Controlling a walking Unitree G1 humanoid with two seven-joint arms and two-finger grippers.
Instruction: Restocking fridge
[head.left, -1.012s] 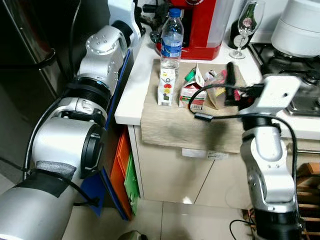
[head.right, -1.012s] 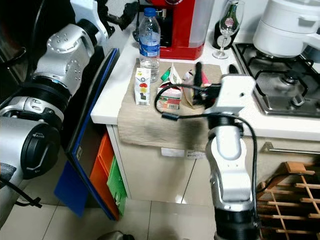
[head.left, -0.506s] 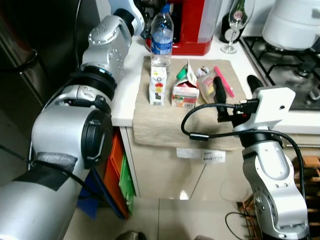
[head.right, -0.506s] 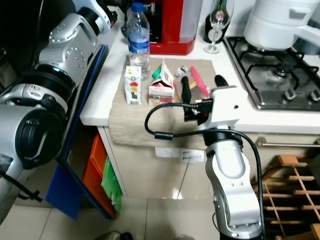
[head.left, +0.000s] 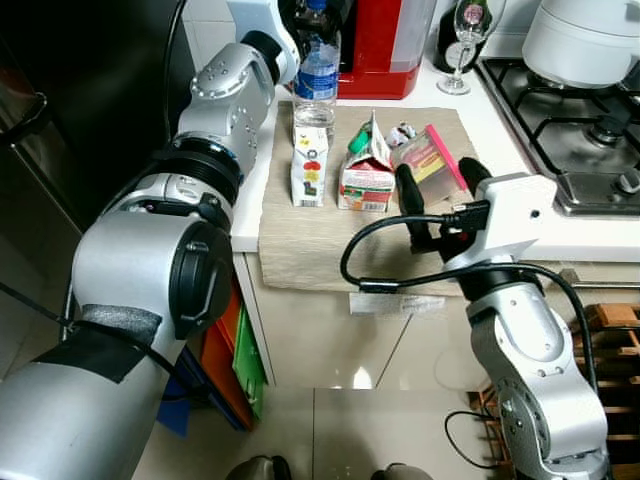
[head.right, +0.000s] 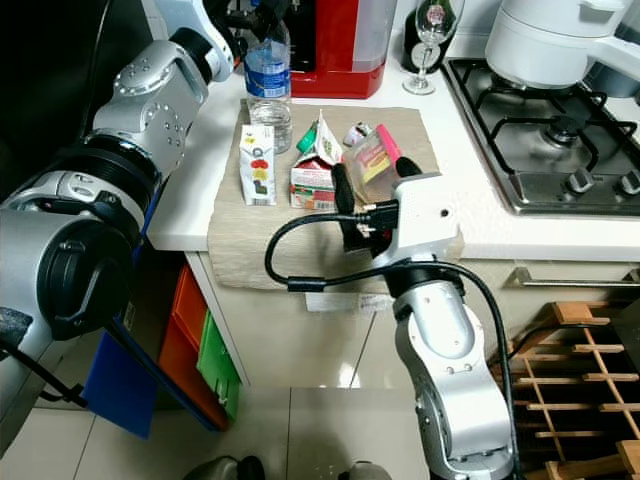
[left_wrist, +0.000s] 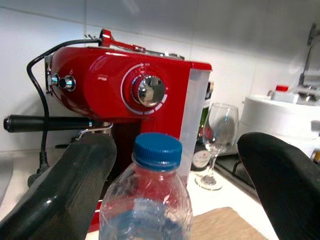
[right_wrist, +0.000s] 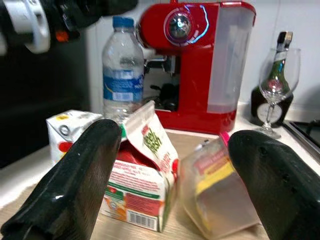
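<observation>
The water bottle (left_wrist: 150, 200) stands upright just ahead of the spread left claw (left_wrist: 172, 195), nearer than the spread right claw (head.left: 437, 205).

Right claw (head.left: 437, 195) retreated nearer counter edge.

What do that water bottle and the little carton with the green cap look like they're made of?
The water bottle looks like clear thin plastic: you see through it, with a blue cap and a printed label. The carton appears to be glossy printed paperboard, folded to a peaked top; its green cap is probably plastic.
</observation>
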